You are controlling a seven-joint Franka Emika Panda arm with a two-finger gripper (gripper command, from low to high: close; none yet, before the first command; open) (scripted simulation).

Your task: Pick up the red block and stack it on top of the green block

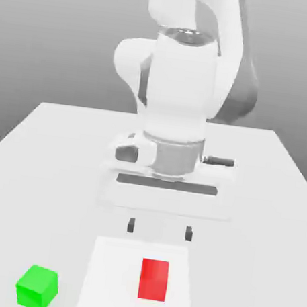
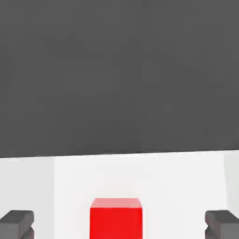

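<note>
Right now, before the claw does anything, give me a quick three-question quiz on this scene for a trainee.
1. True or false: the red block is on the white square.
2. Multiple choice: the claw is: A) shut on the red block, B) open and empty, C) shut and empty.
3. Fill in the blank: toward the exterior view's left, beside the white square, sits the ____ block.

Key: 1. True. 2. B. 3. Green.
</note>
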